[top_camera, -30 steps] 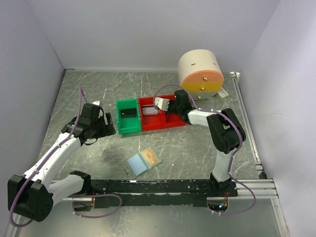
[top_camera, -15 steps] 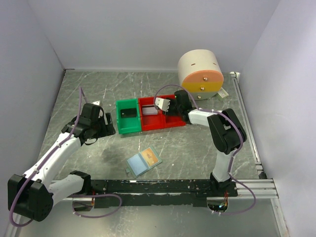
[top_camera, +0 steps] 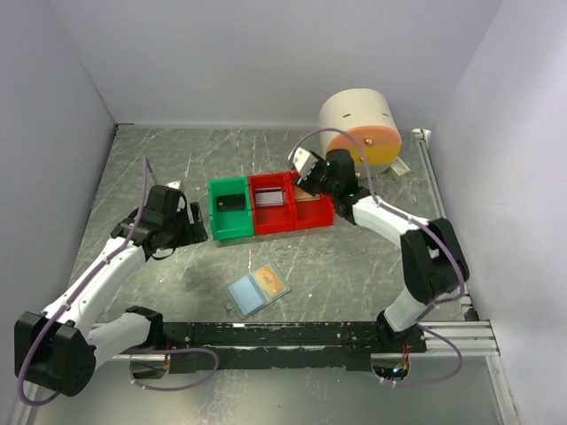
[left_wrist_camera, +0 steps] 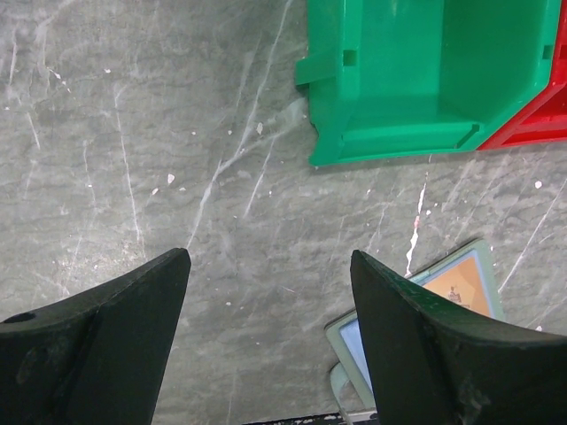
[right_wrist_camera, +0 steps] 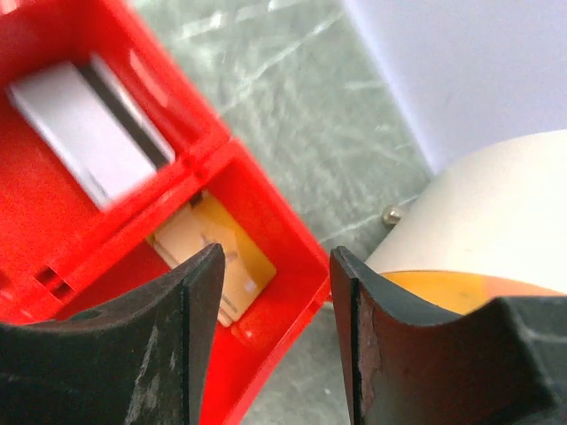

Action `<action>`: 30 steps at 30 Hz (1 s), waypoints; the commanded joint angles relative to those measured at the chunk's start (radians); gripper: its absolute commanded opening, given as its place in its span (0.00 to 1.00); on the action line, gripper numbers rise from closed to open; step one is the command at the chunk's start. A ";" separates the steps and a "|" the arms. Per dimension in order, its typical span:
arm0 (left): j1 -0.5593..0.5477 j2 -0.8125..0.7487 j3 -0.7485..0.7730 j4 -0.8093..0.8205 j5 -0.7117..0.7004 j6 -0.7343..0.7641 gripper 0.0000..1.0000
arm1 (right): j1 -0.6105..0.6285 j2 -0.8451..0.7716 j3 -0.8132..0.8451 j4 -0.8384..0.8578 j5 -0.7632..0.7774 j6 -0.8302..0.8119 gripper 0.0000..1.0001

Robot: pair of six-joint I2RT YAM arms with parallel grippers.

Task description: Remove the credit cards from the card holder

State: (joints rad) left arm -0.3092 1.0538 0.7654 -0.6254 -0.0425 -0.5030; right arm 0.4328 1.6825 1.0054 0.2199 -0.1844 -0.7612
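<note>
We see three bins in a row mid-table, walls touching: left bin point(top_camera: 232, 232), middle bin point(top_camera: 275, 226), right bin point(top_camera: 314, 220). A flat item point(top_camera: 232, 202) lies in the left bin, first card point(right_wrist_camera: 89, 133) in the middle bin, second card point(right_wrist_camera: 213, 257) in the right bin. The card holder point(top_camera: 246, 297) lies spread flat on the table point(top_camera: 354, 266), near of the bins and well apart from them, with a third card point(top_camera: 271, 283) in its right pocket. A drum point(top_camera: 359, 133) stands far right, behind the right bin. The left gripper point(left_wrist_camera: 270, 266) sits just left of the left bin; the right gripper point(right_wrist_camera: 275, 255) hangs over the right bin's far side.

No legible text, label, brand or number on anything.
</note>
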 commanded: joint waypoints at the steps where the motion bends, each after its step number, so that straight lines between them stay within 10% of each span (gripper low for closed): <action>1: 0.005 -0.016 0.003 0.023 0.039 0.024 0.85 | -0.001 -0.153 -0.025 0.073 -0.039 0.478 0.53; 5: 0.005 -0.037 -0.002 0.035 0.067 0.030 0.85 | -0.005 -0.199 -0.045 -0.048 0.035 1.036 0.71; 9: 0.005 -0.076 -0.014 0.058 0.105 0.036 0.88 | -0.024 -0.125 -0.012 -0.214 -0.281 1.206 0.80; 14: 0.005 -0.117 -0.043 0.103 0.191 0.000 0.94 | -0.014 -0.201 -0.270 0.073 -0.459 1.480 0.93; 21: -0.023 -0.153 -0.158 0.283 0.443 -0.212 0.91 | 0.111 -0.329 -0.301 -0.168 -0.279 1.391 0.79; 30: -0.381 -0.089 -0.175 0.400 0.234 -0.408 0.80 | 0.223 -0.365 -0.381 -0.210 -0.215 1.423 0.48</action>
State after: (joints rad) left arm -0.5861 0.9104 0.5770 -0.3145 0.2718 -0.8028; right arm 0.6197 1.3014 0.6640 0.0444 -0.4297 0.6357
